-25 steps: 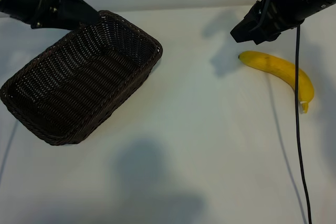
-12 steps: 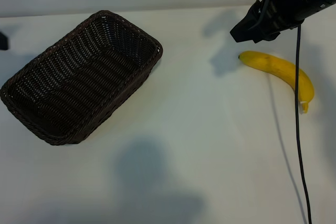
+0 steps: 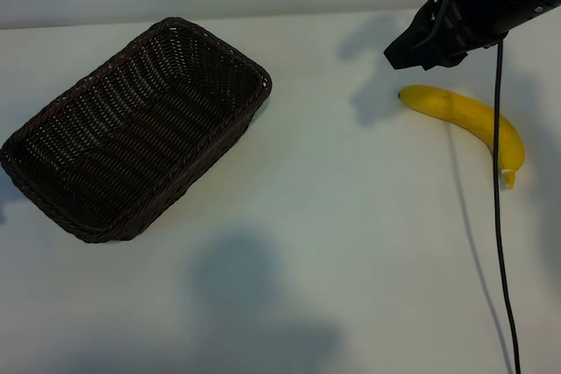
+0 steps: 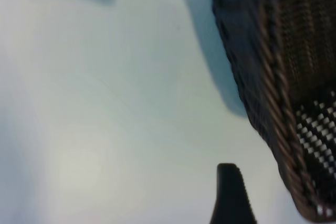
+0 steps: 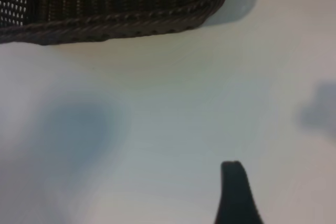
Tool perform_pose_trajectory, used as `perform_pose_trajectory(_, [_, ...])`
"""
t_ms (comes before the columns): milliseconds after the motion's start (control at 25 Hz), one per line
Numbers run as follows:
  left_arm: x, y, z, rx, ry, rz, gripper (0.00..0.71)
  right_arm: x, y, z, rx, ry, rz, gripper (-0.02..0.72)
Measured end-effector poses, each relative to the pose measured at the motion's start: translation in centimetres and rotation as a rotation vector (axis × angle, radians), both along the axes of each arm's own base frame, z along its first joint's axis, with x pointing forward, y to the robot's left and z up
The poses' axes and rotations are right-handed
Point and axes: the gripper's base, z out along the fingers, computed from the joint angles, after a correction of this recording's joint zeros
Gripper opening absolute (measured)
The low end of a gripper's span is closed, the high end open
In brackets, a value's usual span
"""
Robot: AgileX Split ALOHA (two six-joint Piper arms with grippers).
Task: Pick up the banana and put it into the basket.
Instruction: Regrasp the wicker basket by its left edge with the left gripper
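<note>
Right claw (image 3: 412, 52) hovers just beside the banana (image 3: 469, 120), apparently open, empty; left claw off-frame; basket (image 3: 53, 190) well apart.

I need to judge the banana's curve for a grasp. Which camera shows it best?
The exterior view: the whole banana lies on the table, crossed only by a thin cable. Neither wrist view shows it, only the basket and table.

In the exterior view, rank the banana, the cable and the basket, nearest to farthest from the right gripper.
1. Cable, hanging down from the right gripper arm itself.
2. Banana, just below the gripper on the table.
3. Basket, far across at the left.
</note>
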Motion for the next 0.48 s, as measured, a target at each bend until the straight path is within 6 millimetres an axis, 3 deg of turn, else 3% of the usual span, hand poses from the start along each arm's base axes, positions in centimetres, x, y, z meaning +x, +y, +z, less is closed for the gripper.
perform_pose_trajectory(200, [1.0, 0.1, -0.7, -0.028, -0.093, 0.097, 0.495, 0.0, 0.0, 0.0, 0.001, 0.001, -0.002, 0.467])
perform_pose_trajectory(480, [2.4, 0.5, -3.0, -0.102, -0.035, 0.144, 0.494, 0.0, 0.0, 0.0, 0.001, 0.002, -0.003, 0.467])
